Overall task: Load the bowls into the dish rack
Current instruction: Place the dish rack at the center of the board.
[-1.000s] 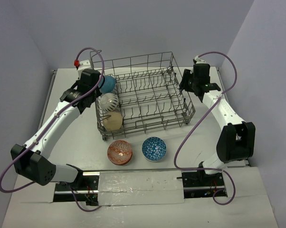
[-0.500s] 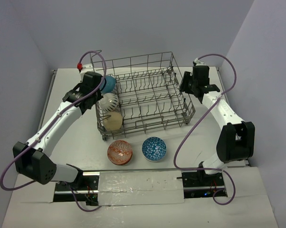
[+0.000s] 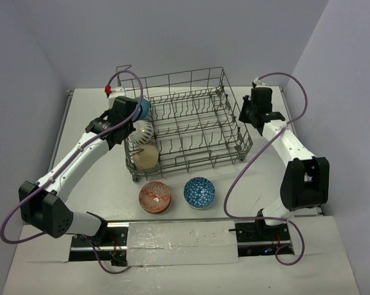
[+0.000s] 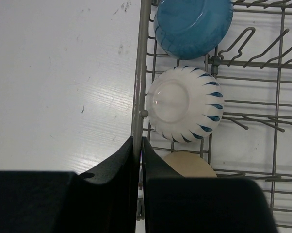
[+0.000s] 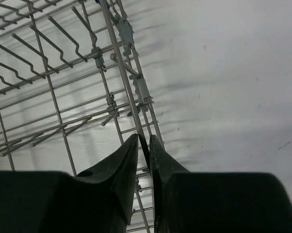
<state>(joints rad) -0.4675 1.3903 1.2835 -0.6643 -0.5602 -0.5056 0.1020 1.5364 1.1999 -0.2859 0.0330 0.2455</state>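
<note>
Both clamp dish rack (image 3: 191, 163) — L fingers (image 4: 118, 161), R fingers (image 5: 121, 166)

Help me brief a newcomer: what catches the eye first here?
The grey dish rack sits mid-table, the left gripper and right gripper each pinching a side rim. Three bowls line its left side; a red bowl and a blue patterned bowl sit loose in front.

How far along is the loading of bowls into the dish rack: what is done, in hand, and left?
Done: a teal bowl, a striped bowl and a beige bowl stand along the left of the dish rack. In hand: no bowl; the left fingers and the right fingers each pinch a side rim. Left: the red bowl and the blue patterned bowl sit on the table.
</note>
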